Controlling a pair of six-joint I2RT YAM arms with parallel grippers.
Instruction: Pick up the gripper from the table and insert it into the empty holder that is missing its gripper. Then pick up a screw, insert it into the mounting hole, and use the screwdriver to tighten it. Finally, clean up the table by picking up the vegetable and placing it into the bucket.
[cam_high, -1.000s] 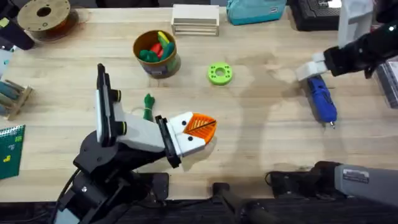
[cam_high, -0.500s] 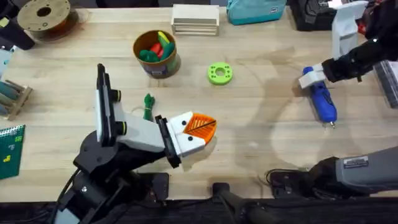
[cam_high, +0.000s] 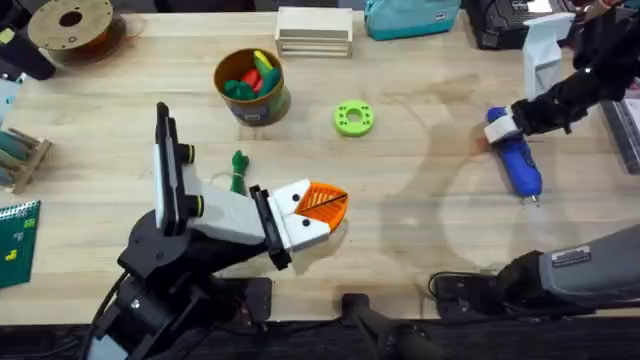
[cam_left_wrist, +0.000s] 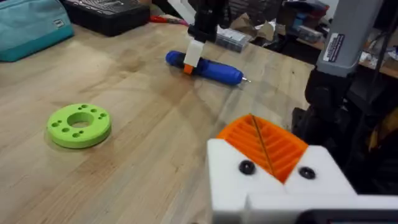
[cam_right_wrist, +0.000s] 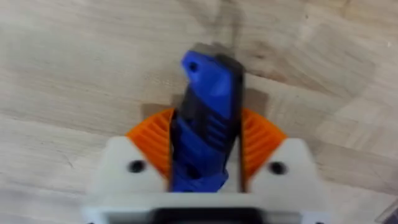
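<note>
The blue screwdriver (cam_high: 518, 162) lies on the table at the right, its metal bit toward the front edge. My right gripper (cam_high: 503, 125) is shut on its rear end, and the orange pads (cam_right_wrist: 152, 142) press both sides of the blue body (cam_right_wrist: 208, 93). My left gripper (cam_high: 322, 205) hovers shut and holds nothing at the front centre, well apart from the screwdriver (cam_left_wrist: 208, 67). The small dark-green vegetable (cam_high: 238, 170) lies just left of the left arm's wrist. The tan bucket (cam_high: 262, 108) stands behind it with toy vegetables inside. The loose gripper and the screw are out of view.
A bright green ring with holes (cam_high: 353, 118) lies at mid-table. Along the back edge are a wooden block stack (cam_high: 314, 32), a teal pouch (cam_high: 410, 15) and a white upright part (cam_high: 545, 50). A filament spool (cam_high: 70, 25) and a small wooden rack (cam_high: 20, 155) are at the left.
My right gripper moved right and down onto the screwdriver's rear end and shut on it. The left arm has stayed still.
</note>
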